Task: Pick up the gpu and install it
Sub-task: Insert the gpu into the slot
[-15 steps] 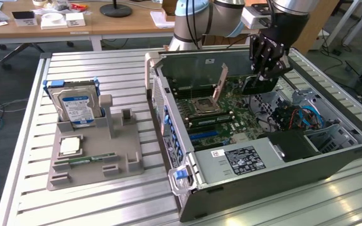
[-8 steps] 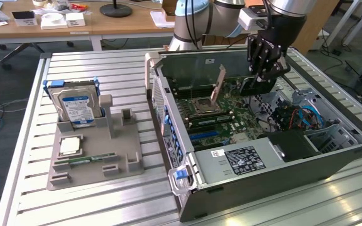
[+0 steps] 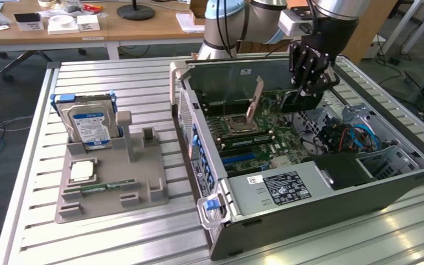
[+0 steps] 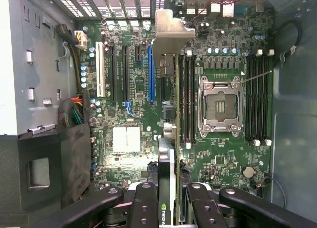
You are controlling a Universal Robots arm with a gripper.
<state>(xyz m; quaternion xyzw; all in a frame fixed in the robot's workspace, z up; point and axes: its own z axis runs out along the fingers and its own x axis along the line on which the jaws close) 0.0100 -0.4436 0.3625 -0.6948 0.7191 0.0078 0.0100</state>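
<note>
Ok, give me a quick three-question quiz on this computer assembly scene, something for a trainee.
1. Multiple choice: what are the fingers clamped on?
A) the thin dark circuit card with a silvery end bracket
B) a narrow green memory stick
C) a bundle of cables
2. True or false: the silver hard drive with a blue-white label stands in the grey plastic holder, outside the open computer case.
3. Short answer: relative to the case, on which side of the exterior view does that holder lie?
Key: 1 A; 2 true; 3 the exterior view's left.
</note>
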